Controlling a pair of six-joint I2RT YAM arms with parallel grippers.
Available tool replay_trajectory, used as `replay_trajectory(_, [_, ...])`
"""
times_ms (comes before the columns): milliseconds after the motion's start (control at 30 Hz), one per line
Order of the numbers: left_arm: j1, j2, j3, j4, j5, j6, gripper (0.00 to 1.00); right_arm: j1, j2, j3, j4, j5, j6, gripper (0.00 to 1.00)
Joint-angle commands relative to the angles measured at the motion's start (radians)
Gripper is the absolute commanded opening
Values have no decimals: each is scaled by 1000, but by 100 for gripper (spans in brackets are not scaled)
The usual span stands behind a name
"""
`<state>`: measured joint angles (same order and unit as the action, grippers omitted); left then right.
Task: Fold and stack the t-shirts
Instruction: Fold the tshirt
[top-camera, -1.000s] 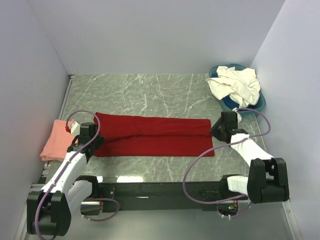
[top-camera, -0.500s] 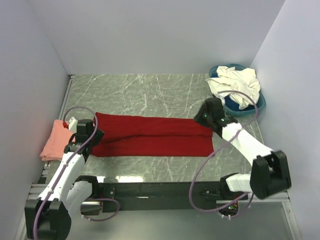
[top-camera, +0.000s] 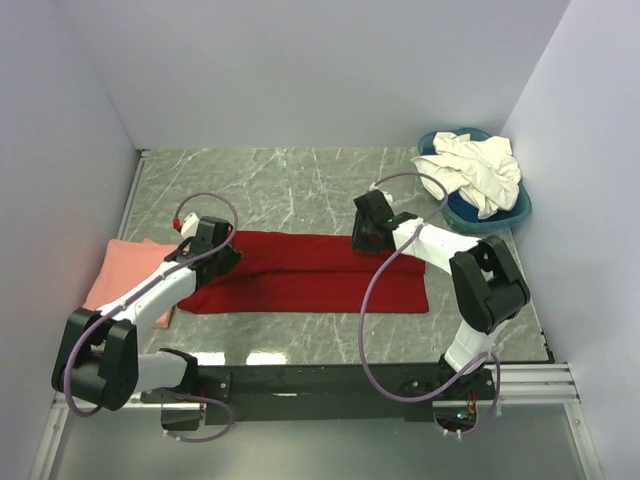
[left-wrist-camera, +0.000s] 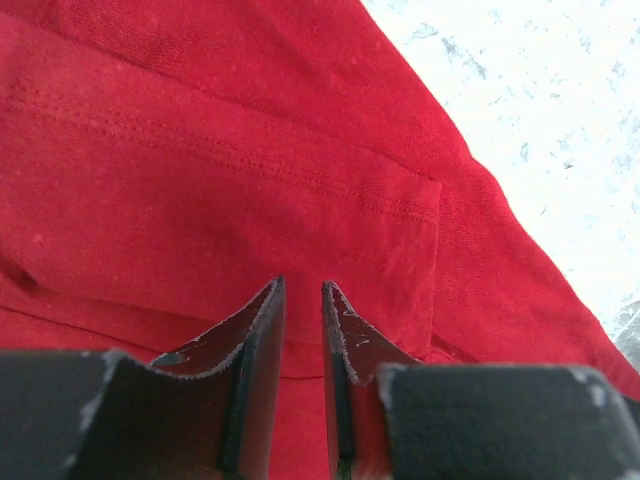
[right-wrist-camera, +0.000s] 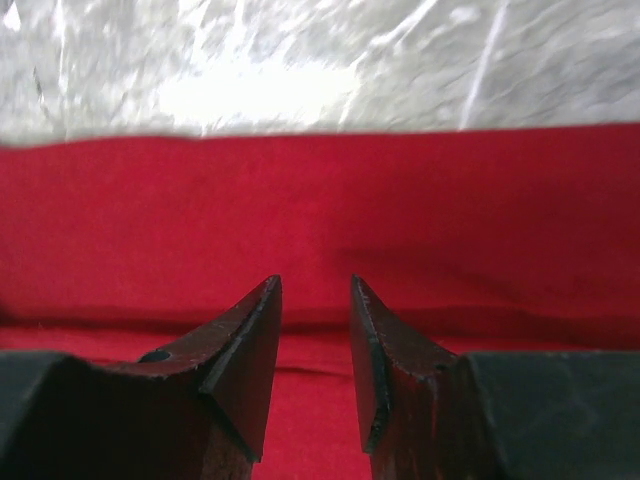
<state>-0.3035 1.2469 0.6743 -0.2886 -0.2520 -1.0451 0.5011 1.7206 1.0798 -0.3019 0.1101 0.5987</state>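
Note:
A deep red t-shirt (top-camera: 310, 272) lies folded into a long flat strip across the table. My left gripper (top-camera: 222, 252) hovers over its left end. In the left wrist view the jaws (left-wrist-camera: 302, 285) stand a narrow gap apart above a stitched sleeve hem (left-wrist-camera: 380, 200), with nothing between them. My right gripper (top-camera: 362, 240) is above the shirt's far edge, right of the middle; its jaws (right-wrist-camera: 315, 280) are open over the red cloth (right-wrist-camera: 320, 200). A salmon-pink t-shirt (top-camera: 122, 275) lies folded at the far left. Cream-white t-shirts (top-camera: 470, 170) are heaped at the back right.
The cream heap rests in a round blue basin (top-camera: 510, 212) in the back right corner. Walls close in the marble table (top-camera: 290, 185) on the left, back and right. The black rail with the arm bases (top-camera: 320, 380) runs along the near edge.
Both arms have swung inward over the red shirt: the left from beside the pink shirt to the right, the right from the shirt's right end leftward along its far edge.

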Motion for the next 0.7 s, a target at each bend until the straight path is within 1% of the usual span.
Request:
replay_trajectory(0, [-13,-4,-7,49,-26,-30,27,28,-7,14,-9,43,-19,40])
replay_trajectory(367, [-13,-49,-101,49,-35,-35,27,70,-50,-72,-26,46,-33,40])
replay_trajectory(667, [-13,-92,-143,42,-38,-38,27,97,-131,-176,-14,46,-24,39])
